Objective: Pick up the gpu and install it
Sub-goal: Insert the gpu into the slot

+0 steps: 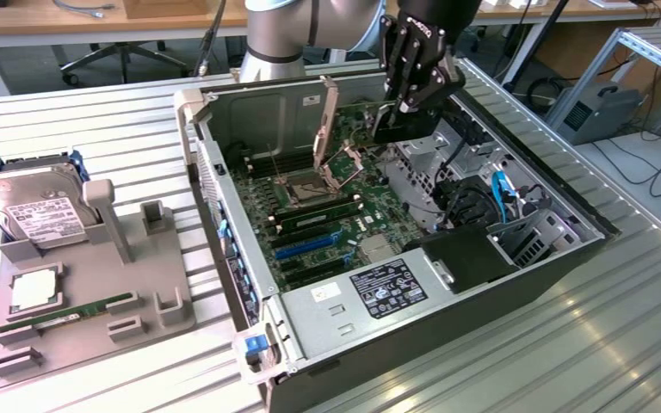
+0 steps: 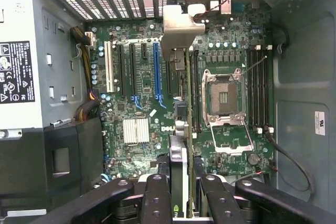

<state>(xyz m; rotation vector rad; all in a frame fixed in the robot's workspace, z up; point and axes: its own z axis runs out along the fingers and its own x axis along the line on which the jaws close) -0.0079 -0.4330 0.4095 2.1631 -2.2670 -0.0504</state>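
The gpu shows edge-on — faces hidden, its near end lost between the fingers

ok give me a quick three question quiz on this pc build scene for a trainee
1. True or false: the fingers are clamped on the gpu.
2. The hard drive sits: A) on the floor B) on the grey tray C) in the fingers.
3. Fill in: the gpu hangs edge-on over the ___ inside the open case.
Key: 1 true; 2 B; 3 motherboard.
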